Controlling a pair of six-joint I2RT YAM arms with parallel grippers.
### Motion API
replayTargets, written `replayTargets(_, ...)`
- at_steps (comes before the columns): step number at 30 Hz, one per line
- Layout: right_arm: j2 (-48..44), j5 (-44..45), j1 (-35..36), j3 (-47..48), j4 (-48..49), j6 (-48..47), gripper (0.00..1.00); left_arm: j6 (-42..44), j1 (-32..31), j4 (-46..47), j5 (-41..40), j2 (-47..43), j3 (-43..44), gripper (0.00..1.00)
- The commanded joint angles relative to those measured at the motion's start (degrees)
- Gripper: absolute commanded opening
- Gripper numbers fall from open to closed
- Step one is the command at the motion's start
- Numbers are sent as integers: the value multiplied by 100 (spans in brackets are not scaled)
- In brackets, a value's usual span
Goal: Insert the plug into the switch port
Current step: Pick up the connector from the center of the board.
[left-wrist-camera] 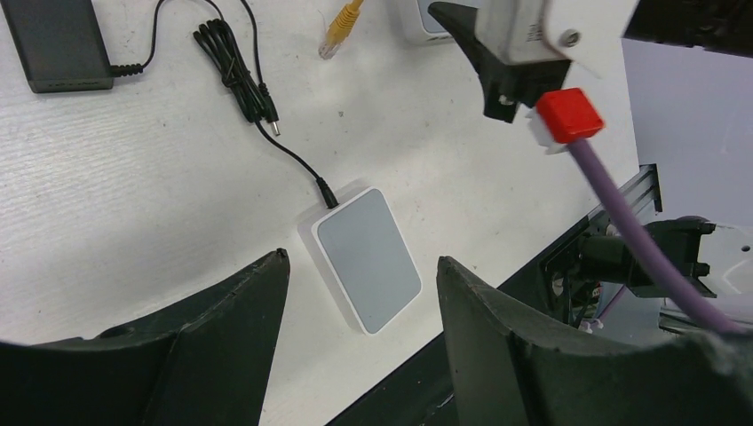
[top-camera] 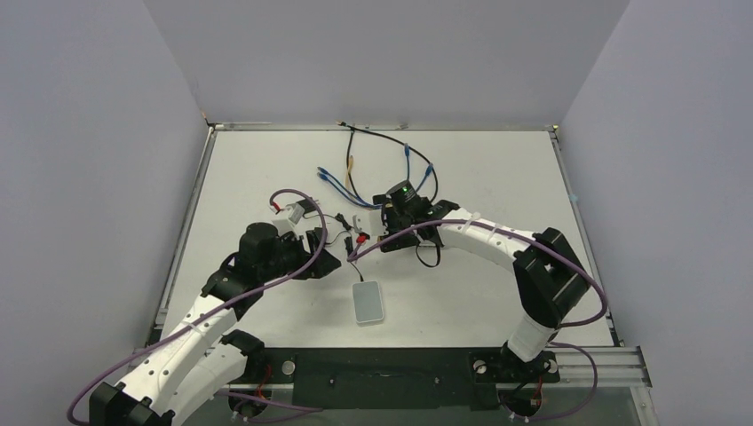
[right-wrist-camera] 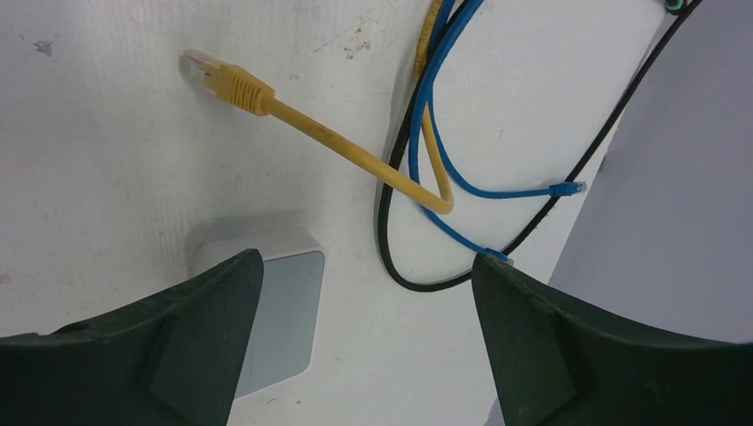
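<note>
A flat white box with a pale grey face lies near the table's front edge. A black barrel plug on a thin black cable meets its far narrow edge, so the switch port itself is covered. My left gripper hovers to the left of this box and further back, open and holding nothing. My right gripper is open and empty above the table further back. A second white box shows partly behind its left finger.
A yellow network plug lies beyond the second box, among blue cables and a black cable loop. A black power brick sits at the far left. The table's black front rail is close to the near box.
</note>
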Motion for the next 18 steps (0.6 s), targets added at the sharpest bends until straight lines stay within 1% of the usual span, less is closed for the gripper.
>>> replayTargets(1,276,152,83,253,369,-438,82,-19,55,98,152,-65,-16,59)
replayTargets(4,549,318,143,351,497,-521,82,-13,80,99,157,-59,-20,60)
replayTargets(9,777,500,217,355,984,-627,81,-16,97,91,154,-97,-39,59)
replayTargets(14,1011,574,240,524,940,-651,80,-31,102,86,137,-117,-58,59)
replayTargets(17,1151,581,242,616,802,-619,73,-31,102,86,124,-131,-59,60)
replayTargets(18,1167,579,238,632,756,-593,68,-27,102,88,122,-136,-63,59)
